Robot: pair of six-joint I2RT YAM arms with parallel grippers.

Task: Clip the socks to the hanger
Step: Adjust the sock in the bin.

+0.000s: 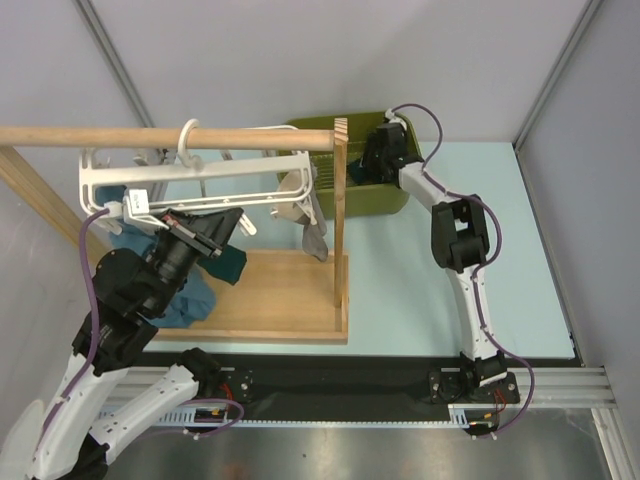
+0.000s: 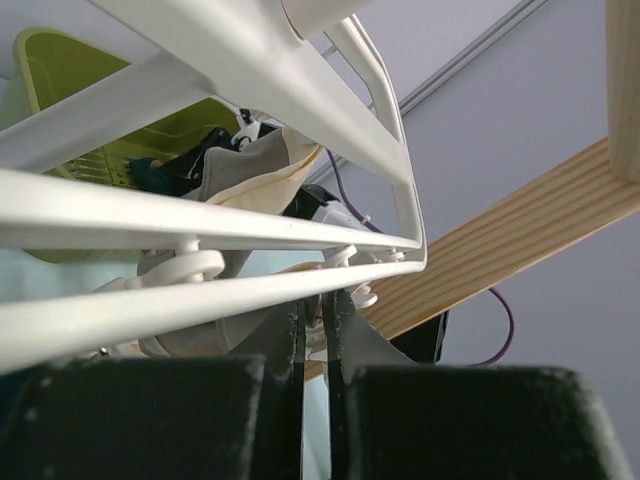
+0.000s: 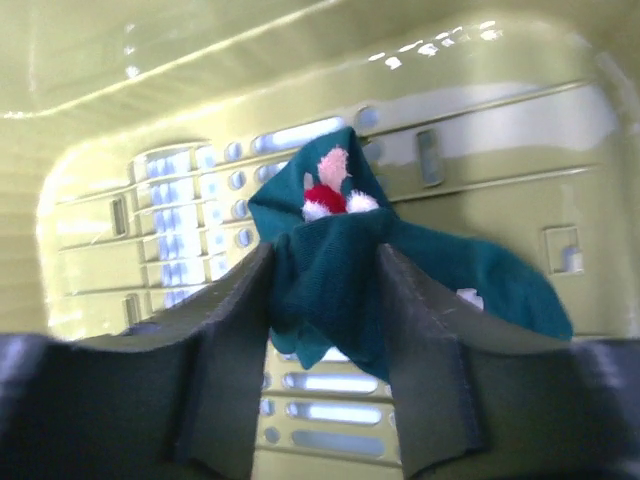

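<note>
while the right gripper (image 3: 323, 262) sits deep in the green basket (image 3: 150, 90), its two fingers are closing on a bunched fold of a teal sock (image 3: 440, 275), and the red-and-white patch (image 3: 328, 198) pokes up just past the tips. that sock looks light, limp and slightly stretchy. it will likely droop from wherever it is pinched, so a hold near the cuff that leaves a free hem seems best for feeding a peg.

the left gripper (image 2: 315, 340) is raised beneath the white hanger (image 2: 200, 215), fingers all but together with only a thin slit between them. whether anything is nipped there i cannot tell.

only the right wrist view shows the fingers closing on the sock, since from overhead the fingers are lost inside the basket. the left wrist view gives the pegs (image 2: 190, 265) from below. the overhead view alone shows the ring hook (image 1: 187, 140) over the wooden rod (image 1: 100, 137); it also shows pale grey socks (image 1: 297, 195) hanging at the hanger's right end, more teal socks (image 1: 190, 295) hanging above the rack's wooden base (image 1: 290, 290), and the basket on the pale blue worktop (image 1: 420, 290).
</note>
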